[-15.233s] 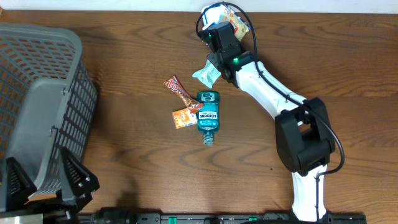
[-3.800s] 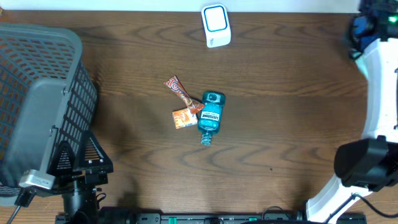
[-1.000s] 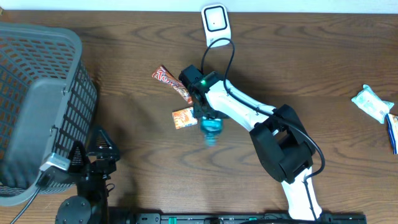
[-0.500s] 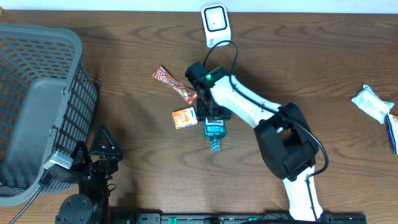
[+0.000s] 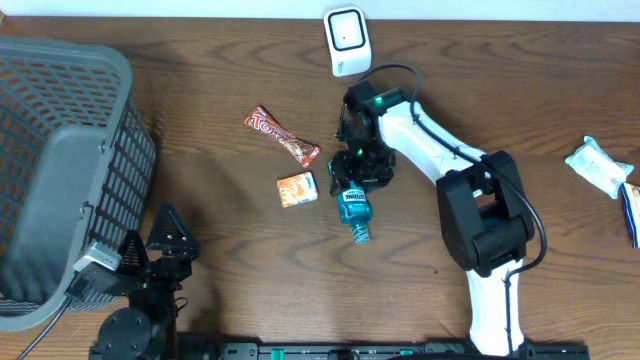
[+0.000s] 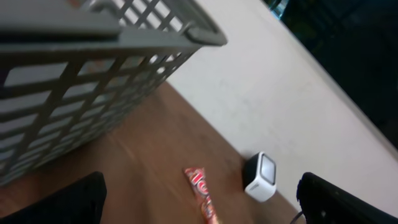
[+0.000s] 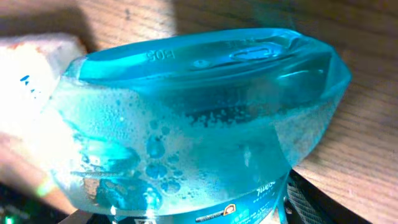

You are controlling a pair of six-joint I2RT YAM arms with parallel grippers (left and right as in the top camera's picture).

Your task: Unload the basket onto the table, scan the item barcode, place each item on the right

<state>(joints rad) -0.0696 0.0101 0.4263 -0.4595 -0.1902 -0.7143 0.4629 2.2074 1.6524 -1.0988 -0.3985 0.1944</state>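
Right gripper is pinching the mouthwash bottle near its base, a little short of the scanner, so the risk is the slick, sloshing bottle pivoting or slipping and its barcode facing away; left gripper is spread wide, idle by the basket.

mouthwash bottle base beneath the right tool; basket partly beyond the left edge

Overhead evenly lit and sharp, the left wrist view blurred, glare whitening the bottle close up
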